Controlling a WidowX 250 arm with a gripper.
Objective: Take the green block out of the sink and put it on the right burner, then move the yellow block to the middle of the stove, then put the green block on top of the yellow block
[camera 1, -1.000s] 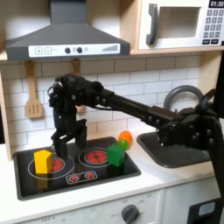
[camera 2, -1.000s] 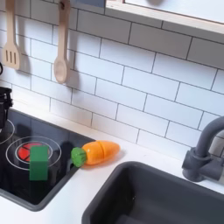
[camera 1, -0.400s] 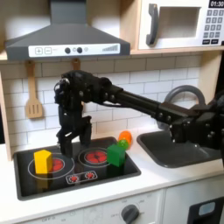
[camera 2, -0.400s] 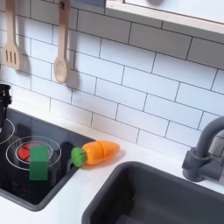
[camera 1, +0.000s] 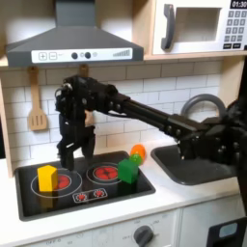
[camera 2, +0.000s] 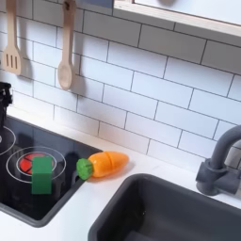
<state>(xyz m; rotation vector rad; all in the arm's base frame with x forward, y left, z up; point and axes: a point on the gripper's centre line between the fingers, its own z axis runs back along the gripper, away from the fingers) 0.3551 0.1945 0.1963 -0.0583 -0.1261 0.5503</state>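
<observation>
The yellow block [camera 1: 45, 178] stands on the left burner of the black stove [camera 1: 27, 200] in the first exterior view. On the right burner's right edge sits the green block [camera 1: 128, 170], also seen as the green block [camera 2: 41, 174] on a red ring in the second exterior view. My gripper [camera 1: 70, 157] hangs open, fingers pointing down, above the back of the stove between the burners, up and to the right of the yellow block and holding nothing. The sink [camera 1: 198, 166] lies at the first exterior view's right.
An orange-and-green toy [camera 1: 138, 151] lies behind the green block, and shows as the toy [camera 2: 104, 165] between stove [camera 2: 58, 193] and sink [camera 2: 169, 212]. The dark faucet [camera 2: 222, 158] rises behind the basin. Wooden utensils [camera 2: 65, 56] hang on the tiled wall.
My gripper swung slightly right, then back left toward the yellow block, staying open. Both blocks and the toy have stayed where they were.
</observation>
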